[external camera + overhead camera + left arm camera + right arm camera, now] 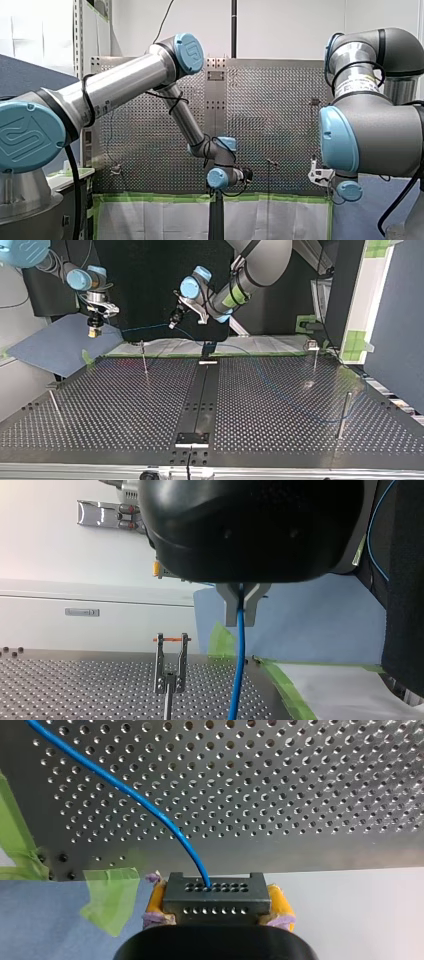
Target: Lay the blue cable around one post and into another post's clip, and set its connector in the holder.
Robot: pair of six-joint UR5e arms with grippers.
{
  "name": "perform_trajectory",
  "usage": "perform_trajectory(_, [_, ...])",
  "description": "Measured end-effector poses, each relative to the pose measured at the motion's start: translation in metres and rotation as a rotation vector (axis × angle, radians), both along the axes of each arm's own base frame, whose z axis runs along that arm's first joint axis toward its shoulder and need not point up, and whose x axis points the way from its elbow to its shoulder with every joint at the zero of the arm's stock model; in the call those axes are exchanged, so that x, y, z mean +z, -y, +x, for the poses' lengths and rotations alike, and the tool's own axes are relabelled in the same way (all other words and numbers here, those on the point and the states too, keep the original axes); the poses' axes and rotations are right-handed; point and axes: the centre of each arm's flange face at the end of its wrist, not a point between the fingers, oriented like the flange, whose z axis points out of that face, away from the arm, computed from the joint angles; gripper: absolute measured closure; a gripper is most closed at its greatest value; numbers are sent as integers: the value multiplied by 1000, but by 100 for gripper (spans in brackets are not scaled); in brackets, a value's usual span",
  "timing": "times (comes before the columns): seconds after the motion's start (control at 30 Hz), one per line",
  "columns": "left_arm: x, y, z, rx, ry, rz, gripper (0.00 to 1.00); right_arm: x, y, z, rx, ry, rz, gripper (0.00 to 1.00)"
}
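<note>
Blue cable [239,670] hangs above the tabletop's [280,405] edge, pinched tight in my left tool [242,611], its connector [216,895] clamped in my right tool [217,912]; the cable already runs round one post, so next it needs laying into the other post's clip.
</note>
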Motion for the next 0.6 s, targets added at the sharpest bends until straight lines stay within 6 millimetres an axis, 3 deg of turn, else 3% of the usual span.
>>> perform_trajectory(0.2, [0,0,0,-1,-1,4,100,15,6,1,14,-24,-21,64])
perform_trajectory(0.4, [1,-1,3,3,1,3,100,45,14,0,20,-28,-50,64])
perform_trajectory(0.6, [5,2,5,0,8,-3,100,54,16,-1,24,-10,-57,64])
